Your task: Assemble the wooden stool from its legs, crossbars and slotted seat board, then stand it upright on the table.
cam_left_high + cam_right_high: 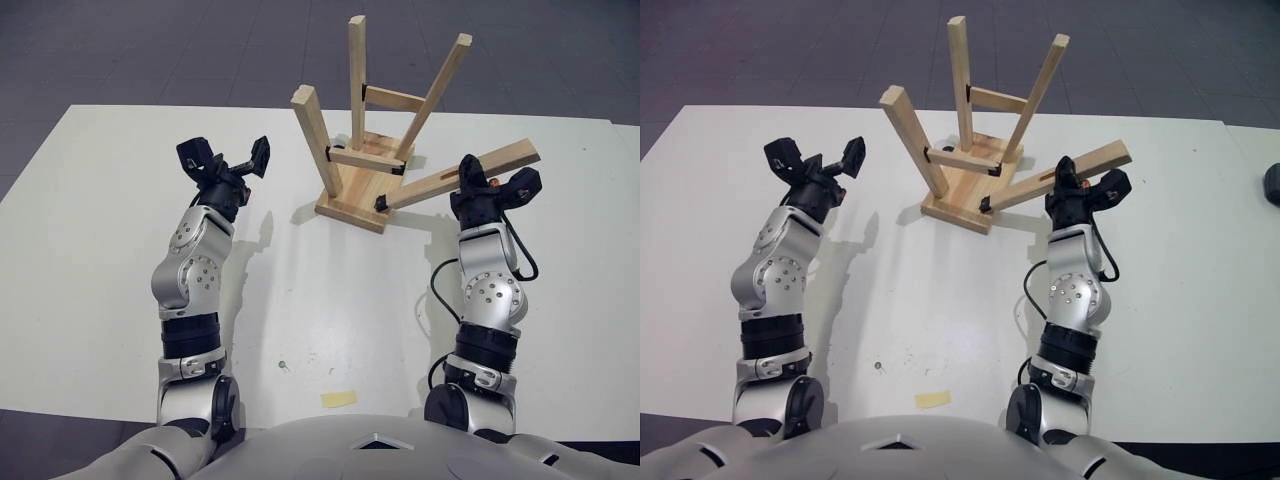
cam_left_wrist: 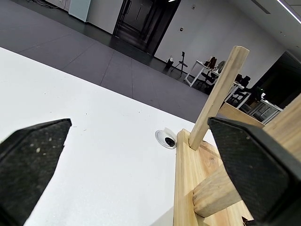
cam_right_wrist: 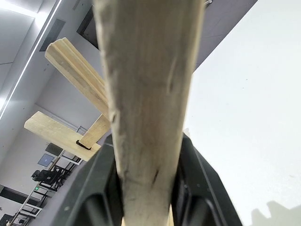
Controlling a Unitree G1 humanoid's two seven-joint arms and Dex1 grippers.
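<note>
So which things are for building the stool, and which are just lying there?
For the job: wooden stool, upside down on the table; its leg, clamped in the right gripper; left gripper, open beside it.
Just lying about: yellow slip near the table's front edge; dark thing at the far right, too cut off to name.

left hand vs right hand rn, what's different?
The left hand is open and empty; the right hand is shut on a stool leg. The left hand sits off the left side of the upturned stool, touching nothing; the right hand is at the stool's right, on its lowest-leaning leg. Both are above the white table.
</note>
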